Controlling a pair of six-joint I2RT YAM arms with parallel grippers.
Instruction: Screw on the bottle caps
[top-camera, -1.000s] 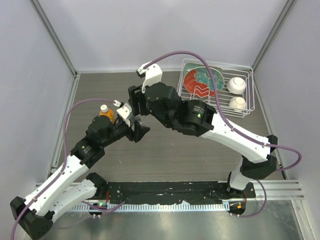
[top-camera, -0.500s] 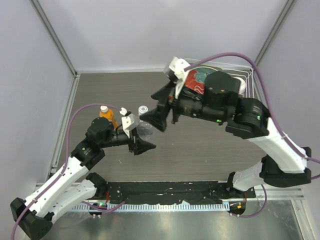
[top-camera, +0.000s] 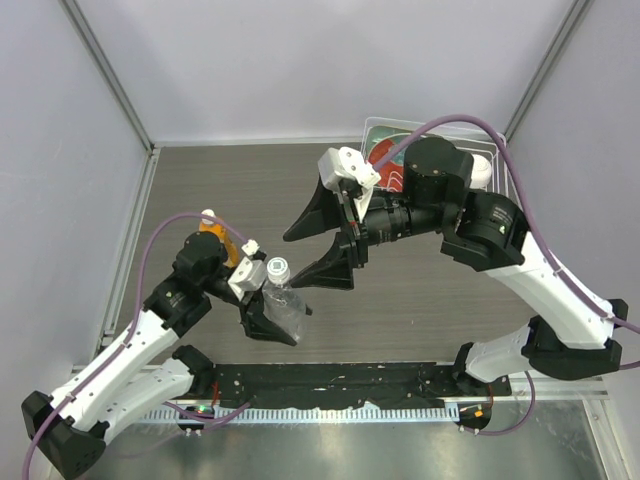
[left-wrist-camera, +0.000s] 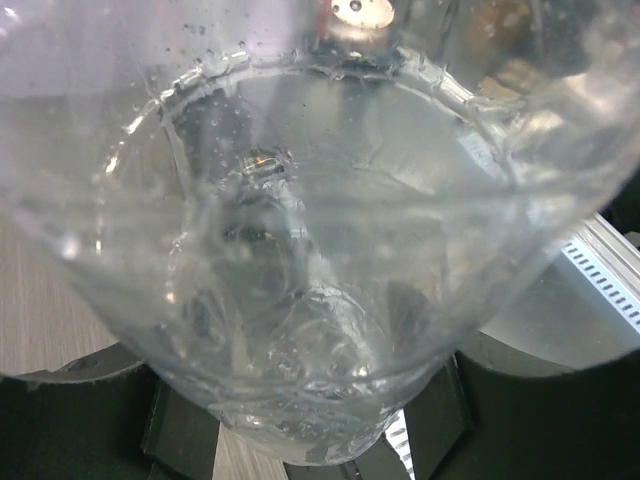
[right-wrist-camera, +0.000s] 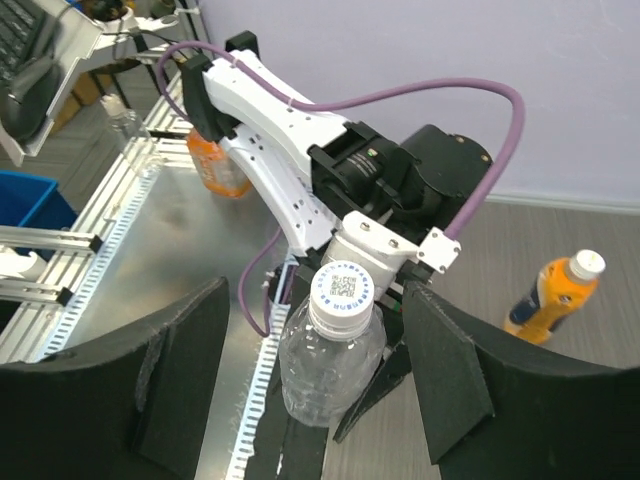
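My left gripper (top-camera: 272, 318) is shut on the lower body of the clear bottle (top-camera: 283, 303), which is tilted with its neck toward the right arm. That bottle (left-wrist-camera: 320, 250) fills the left wrist view, a black finger (left-wrist-camera: 70, 420) on each side of it. A white cap (right-wrist-camera: 342, 290) with a printed code sits on its neck. My right gripper (right-wrist-camera: 315, 300) is open, its pads (right-wrist-camera: 450, 370) on either side of the cap and apart from it. The orange bottle (right-wrist-camera: 555, 285) stands on the table with a pale cap (right-wrist-camera: 588, 264) on top; it (top-camera: 213, 228) is partly hidden behind the left arm.
A wire rack (top-camera: 380, 125) stands at the back right with a red-and-teal plate (top-camera: 385, 160) in it, mostly covered by the right arm. Grey walls close the table in on three sides. A metal rail (top-camera: 400, 380) runs along the near edge.
The right gripper left the bottle top, opened, swung away to the right and now faces the cap again. The left gripper carried the clear bottle toward the near edge and tilted it.
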